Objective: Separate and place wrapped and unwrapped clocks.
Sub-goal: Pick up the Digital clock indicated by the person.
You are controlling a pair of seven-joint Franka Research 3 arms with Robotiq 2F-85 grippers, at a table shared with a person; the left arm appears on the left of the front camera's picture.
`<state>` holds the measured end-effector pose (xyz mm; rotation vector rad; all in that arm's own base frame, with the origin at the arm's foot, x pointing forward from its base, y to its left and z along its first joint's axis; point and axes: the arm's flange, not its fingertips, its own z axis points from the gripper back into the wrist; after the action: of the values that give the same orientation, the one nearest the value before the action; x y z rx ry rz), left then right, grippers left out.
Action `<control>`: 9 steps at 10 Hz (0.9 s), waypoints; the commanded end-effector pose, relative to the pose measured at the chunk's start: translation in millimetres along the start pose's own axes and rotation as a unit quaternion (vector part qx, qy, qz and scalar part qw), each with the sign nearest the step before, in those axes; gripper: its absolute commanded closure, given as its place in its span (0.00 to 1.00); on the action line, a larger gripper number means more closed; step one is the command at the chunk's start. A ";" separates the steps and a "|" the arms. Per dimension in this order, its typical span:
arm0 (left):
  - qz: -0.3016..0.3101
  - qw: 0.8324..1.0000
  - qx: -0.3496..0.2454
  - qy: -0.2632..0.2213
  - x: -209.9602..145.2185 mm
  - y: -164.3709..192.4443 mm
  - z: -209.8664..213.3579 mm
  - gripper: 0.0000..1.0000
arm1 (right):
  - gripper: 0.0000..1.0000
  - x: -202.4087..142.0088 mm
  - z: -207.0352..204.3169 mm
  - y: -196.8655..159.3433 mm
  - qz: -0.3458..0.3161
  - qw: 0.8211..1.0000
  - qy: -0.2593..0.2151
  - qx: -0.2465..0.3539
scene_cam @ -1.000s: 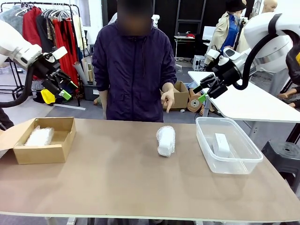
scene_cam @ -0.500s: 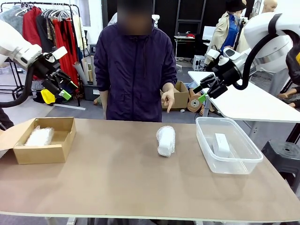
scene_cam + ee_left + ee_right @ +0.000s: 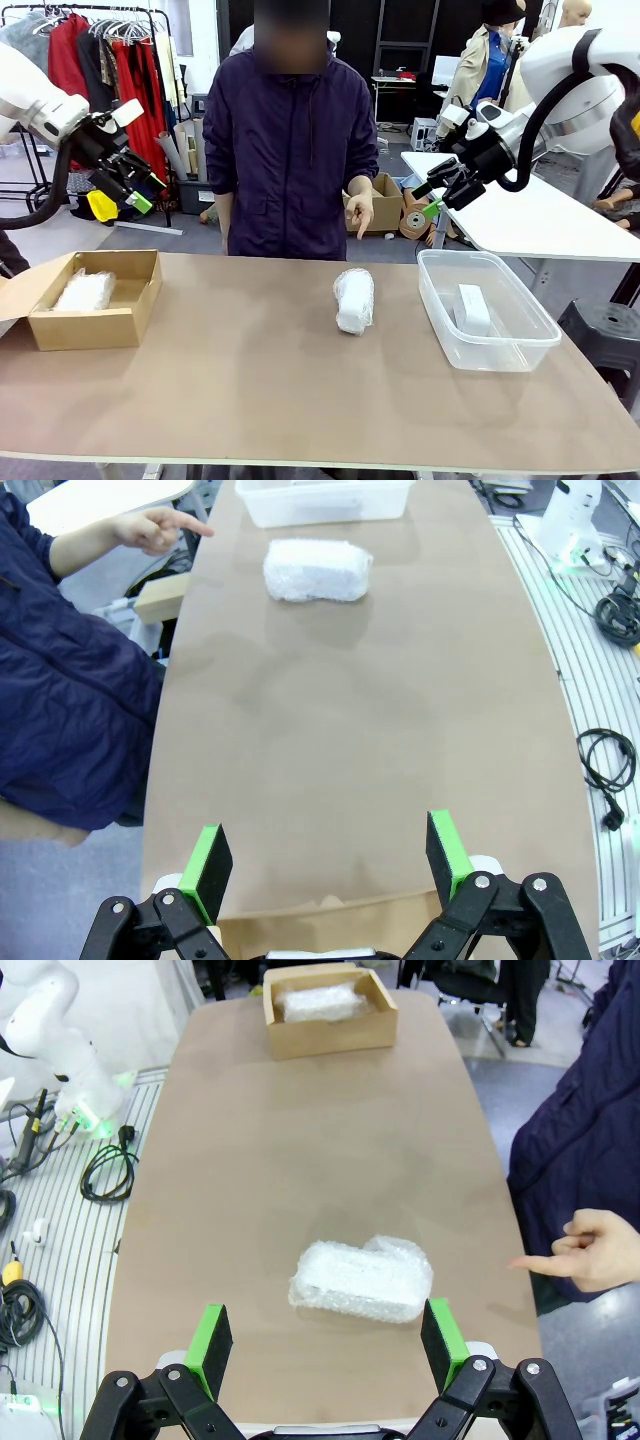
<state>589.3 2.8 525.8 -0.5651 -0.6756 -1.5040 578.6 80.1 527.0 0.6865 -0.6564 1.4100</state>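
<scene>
A wrapped clock [image 3: 354, 299] in crinkly white wrap lies on the table near its middle; the left wrist view has it far off [image 3: 316, 569], the right wrist view close below [image 3: 362, 1279]. Another wrapped clock [image 3: 84, 291] rests inside the cardboard box [image 3: 130, 322] at the left, also seen far off [image 3: 318, 1003]. A bare white clock [image 3: 472, 308] sits in the clear plastic bin [image 3: 520, 348] at the right. My left gripper [image 3: 142, 189] hangs open high above the box. My right gripper [image 3: 437, 194] hangs open above the bin. Both hold nothing.
A person in a dark jacket stands at the far side, one hand [image 3: 359, 212] pointing a finger down toward the middle bundle. The tabletop [image 3: 250, 390] is bare between box and bin except for that bundle. A white table [image 3: 540, 225] stands behind at the right.
The person's pointing hand has shifted slightly. Both arms hold still and the clocks have not moved.
</scene>
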 end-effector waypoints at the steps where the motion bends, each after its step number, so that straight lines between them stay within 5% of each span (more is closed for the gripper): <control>1: -0.001 1.000 -0.001 0.003 -0.1 -0.2 -0.8 0.00 | 0.00 1.5 1.2 1.7 0.002 1.000 0.003 -0.001; 9: -0.001 1.000 -0.001 0.003 -0.1 -0.2 -0.8 0.00 | 0.00 1.5 1.2 1.7 0.002 1.000 0.003 -0.001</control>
<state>589.3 2.8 525.8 -0.5651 -0.6755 -1.5040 578.6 80.1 527.0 0.6865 -0.6564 1.4100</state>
